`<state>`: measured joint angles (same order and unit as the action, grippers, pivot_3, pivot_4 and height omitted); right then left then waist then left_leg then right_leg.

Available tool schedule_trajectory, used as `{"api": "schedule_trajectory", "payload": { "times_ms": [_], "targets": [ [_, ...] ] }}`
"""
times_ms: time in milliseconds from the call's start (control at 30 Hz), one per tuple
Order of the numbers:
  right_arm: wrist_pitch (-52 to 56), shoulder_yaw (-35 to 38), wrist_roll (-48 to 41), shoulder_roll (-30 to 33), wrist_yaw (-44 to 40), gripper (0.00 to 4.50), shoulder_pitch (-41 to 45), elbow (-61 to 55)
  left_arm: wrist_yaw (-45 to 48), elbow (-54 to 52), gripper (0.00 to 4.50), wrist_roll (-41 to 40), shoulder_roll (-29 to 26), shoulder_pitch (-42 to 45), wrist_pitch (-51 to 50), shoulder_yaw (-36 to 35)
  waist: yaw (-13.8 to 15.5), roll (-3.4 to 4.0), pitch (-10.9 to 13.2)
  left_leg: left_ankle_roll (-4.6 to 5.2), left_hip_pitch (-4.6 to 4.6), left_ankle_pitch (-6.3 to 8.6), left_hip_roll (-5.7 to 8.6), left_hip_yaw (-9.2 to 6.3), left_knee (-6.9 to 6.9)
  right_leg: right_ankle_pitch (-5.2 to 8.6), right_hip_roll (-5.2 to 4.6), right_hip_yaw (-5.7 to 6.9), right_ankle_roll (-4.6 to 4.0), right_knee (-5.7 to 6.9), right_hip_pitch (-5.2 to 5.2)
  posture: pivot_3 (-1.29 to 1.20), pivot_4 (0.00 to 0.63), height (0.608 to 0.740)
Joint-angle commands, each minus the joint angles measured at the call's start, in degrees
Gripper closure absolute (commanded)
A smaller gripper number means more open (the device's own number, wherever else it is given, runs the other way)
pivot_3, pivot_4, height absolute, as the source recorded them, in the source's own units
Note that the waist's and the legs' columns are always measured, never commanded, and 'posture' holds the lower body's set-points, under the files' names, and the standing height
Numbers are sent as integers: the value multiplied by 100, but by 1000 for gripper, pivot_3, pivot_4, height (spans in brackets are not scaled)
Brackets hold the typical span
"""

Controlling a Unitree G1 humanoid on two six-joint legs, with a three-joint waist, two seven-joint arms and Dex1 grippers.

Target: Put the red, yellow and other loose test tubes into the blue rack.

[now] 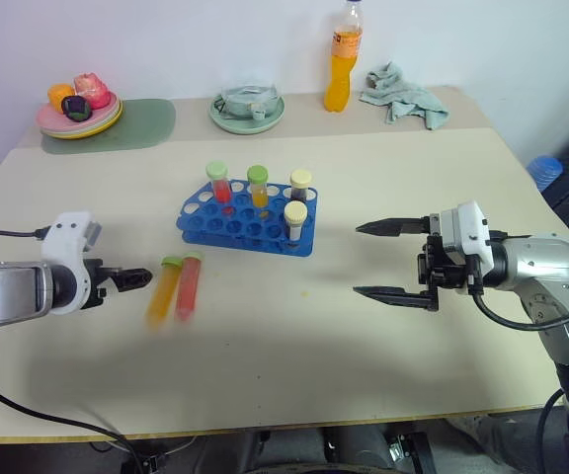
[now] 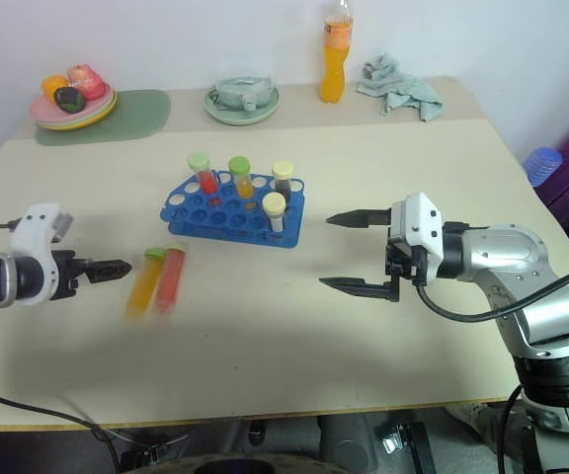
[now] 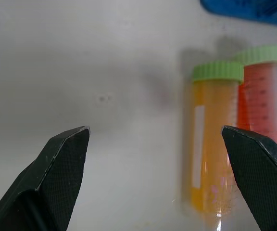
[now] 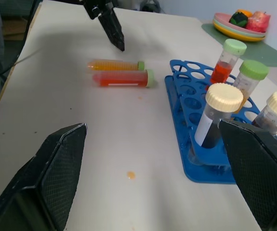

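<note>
Test tubes still loose lie side by side on the beige table (image 1: 364, 346), just near-left of the blue rack (image 1: 245, 225): a yellow-orange tube (image 1: 163, 289) on the left and a red-pink tube (image 1: 188, 285) touching or nearly touching it, green caps toward the rack. From the head views both look smeared, so their far ends are hard to make out, and in the left wrist view their lower ends are cut off. The rack holds four tubes upright: a red one (image 1: 219, 183) and an orange one (image 1: 258, 186) with green caps in the far row, two dark ones (image 1: 296, 219) with cream caps to the right; which holes exactly I cannot tell. The left gripper (image 1: 134, 280) hovers just left of the loose pair, fingers spread wide apart, holding nothing, though from the head views its tips overlap into one dark shape. The right gripper (image 1: 381, 260) hangs well right of the rack, pointing left, fingers wide apart and empty. Along the far edge sit an orange drink bottle (image 1: 340, 67), its top cut off, a crumpled cloth (image 1: 403, 94), a green plate (image 1: 247, 107) and a plate of toy food (image 1: 79, 107).
</note>
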<state>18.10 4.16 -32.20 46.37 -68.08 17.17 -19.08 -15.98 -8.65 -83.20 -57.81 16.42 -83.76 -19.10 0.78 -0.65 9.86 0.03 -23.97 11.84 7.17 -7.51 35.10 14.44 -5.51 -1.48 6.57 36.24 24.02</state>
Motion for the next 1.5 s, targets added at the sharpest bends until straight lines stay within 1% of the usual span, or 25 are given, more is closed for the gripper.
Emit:
{"api": "schedule_trajectory", "payload": {
  "times_ms": [33, 200, 367, 600, 933, 1200, 1333, 1467, 1500],
  "targets": [
    [-99, 77, -38, -8, 33, 40, -6, -230, -439, -64, 0, -306, 117, 236, -145, 161, -1, 0, 0, 2, 0, -1, 0, 0, 0, -5, 0, 0, 9, 1, 0, 0, 150, 740],
    [-136, 83, -17, -2, 22, 40, -90, -235, -1133, 46, 0, -747, 181, 330, -127, 478, 0, 0, 0, 5, -1, -3, 0, 0, 1, -7, 0, 0, 12, 1, 1, 0, 150, 740],
    [-153, 95, -22, -7, 27, 40, -118, -223, -1760, 150, 0, -1310, -37, 258, 134, 698, -2, 0, 0, 6, -1, -5, 0, 0, 1, -7, 1, -2, 12, 4, 3, 0, 150, 740],
    [-237, 63, 3, -24, 11, 40, -139, -156, -2156, 415, 0, -1673, -452, 104, 427, 831, -1, 0, 0, 6, -1, -6, 0, 0, 1, -7, 1, -2, 12, 4, 4, 0, 150, 740],
    [-372, 42, 57, -53, -76, 40, -166, -43, -2745, 390, 0, -2287, -679, 19, 947, 1323, 2, 0, 0, 6, -1, -5, 0, 0, 2, -7, 0, -3, 11, 5, 6, 0, 150, 740],
    [-412, 34, 81, -72, -97, 40, -155, 7, -3618, 906, 0, -2894, -637, 511, 1591, 1780, 5, 0, -1, 6, -1, -6, 1, 0, 4, -7, 0, -4, 12, 6, 5, 0, 150, 740],
    [-433, 25, 83, -84, -96, 40, -175, 9, -3879, 1268, 0, -2829, -505, 958, 1651, 1989, 4, -1, -1, 6, -1, -7, 1, 0, 5, -7, 1, -3, 12, 8, 5, 0, 150, 740],
    [-437, 25, 81, -84, -92, 40, -173, 15, -3973, 1525, 0, -2740, -427, 1196, 1551, 2126, 0, -1, -1, 7, -1, -9, 2, 0, 5, -8, 2, -4, 13, 10, 5, 0, 150, 740],
    [-444, 27, 83, -82, -93, 9, -181, 16, -3979, 1572, 260, -2699, -411, 1236, 1521, 2141, -1, -1, -1, 7, -1, -9, 2, 0, 5, -8, 3, -4, 13, 11, 6, 0, 150, 740]
  ]
}}
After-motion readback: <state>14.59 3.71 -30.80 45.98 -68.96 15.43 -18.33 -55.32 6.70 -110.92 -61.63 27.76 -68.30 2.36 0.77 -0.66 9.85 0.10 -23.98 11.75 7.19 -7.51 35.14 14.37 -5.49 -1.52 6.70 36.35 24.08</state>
